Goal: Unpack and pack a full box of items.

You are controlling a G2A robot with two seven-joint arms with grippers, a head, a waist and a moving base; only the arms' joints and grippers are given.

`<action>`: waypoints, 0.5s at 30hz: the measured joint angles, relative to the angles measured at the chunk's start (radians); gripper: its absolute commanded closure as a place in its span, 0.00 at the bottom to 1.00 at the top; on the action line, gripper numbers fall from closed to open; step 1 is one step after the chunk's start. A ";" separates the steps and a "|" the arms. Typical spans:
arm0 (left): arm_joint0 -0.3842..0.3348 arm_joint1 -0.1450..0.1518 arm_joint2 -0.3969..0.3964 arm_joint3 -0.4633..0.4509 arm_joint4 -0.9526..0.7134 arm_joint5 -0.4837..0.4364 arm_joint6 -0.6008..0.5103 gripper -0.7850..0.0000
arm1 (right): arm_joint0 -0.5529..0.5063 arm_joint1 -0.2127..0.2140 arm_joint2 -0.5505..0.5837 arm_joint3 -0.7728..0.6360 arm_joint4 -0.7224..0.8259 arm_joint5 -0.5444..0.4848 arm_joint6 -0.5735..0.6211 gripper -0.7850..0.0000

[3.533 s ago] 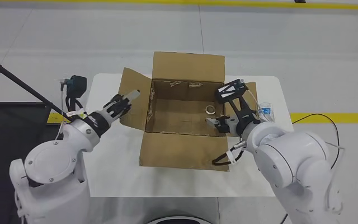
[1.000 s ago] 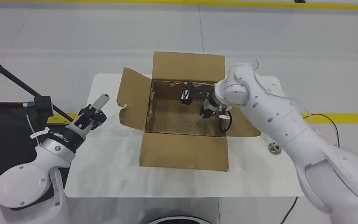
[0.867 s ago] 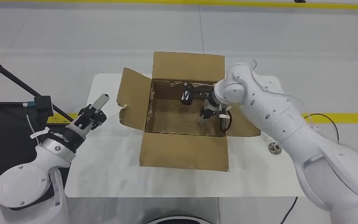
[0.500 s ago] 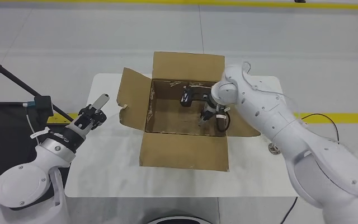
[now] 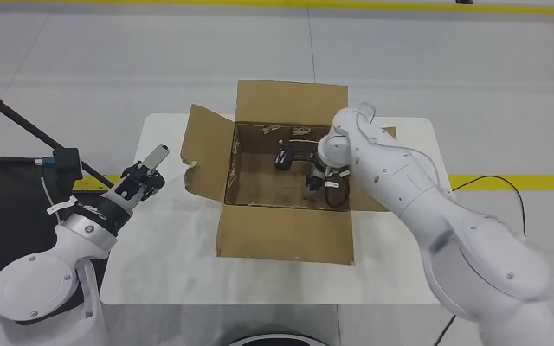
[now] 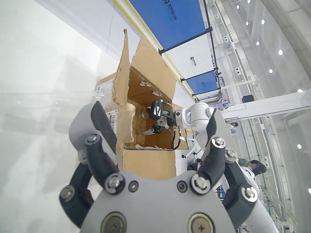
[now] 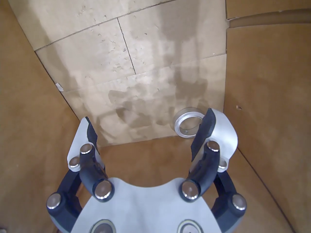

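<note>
Right pincer [image 7: 148, 122] is hanging inside the brown cardboard box [image 5: 286, 233], fingers spread wide and gripping nothing. In the top view it is sitting just right of centre frame, the white arm bending down over the box's right wall.

- One black finger pad [image 7: 205, 127] is lying just beside a small silver metal ring [image 7: 187, 112]. In the right wrist view the pad is overlapping the ring's edge; cannot tell whether they are touching.
- The ring is lying flat on the box floor, close to a corner where the floor is meeting two walls. From the left wrist view, the ring [image 6: 144, 115] is sitting deeper in the box than the right pincer [image 6: 153, 130].
- The box [image 7: 121, 61] is standing open with all four flaps folded outward, mid-frame in the top view. The left flap is showing a ragged, torn edge.

Left pincer [image 6: 155, 113] is also released, fingers apart and empty. In the top view the left pincer [image 5: 149, 169] is hovering at left of centre frame, over the white counter [image 5: 173, 259], pointing toward the torn flap and staying outside the box [image 6: 148, 163]. The counter [image 6: 36, 73] is carrying the box.
</note>
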 measured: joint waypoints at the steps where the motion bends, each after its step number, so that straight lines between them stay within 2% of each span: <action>1: 0.000 0.000 0.000 0.000 0.000 0.000 0.000 0.00 | -0.001 -0.006 0.000 0.010 0.000 0.008 0.002 0.00; 3: 0.000 0.000 0.000 0.000 0.000 0.000 0.000 0.00 | -0.002 -0.020 0.002 0.032 0.004 0.019 0.005 0.05; 8: 0.000 0.000 0.000 0.000 0.000 0.000 0.000 0.00 | 0.000 -0.049 0.000 0.071 -0.017 0.046 0.003 0.07; 15: 0.000 0.000 0.000 0.000 0.000 0.000 0.000 0.00 | -0.001 -0.084 0.003 0.109 -0.025 0.100 0.040 0.05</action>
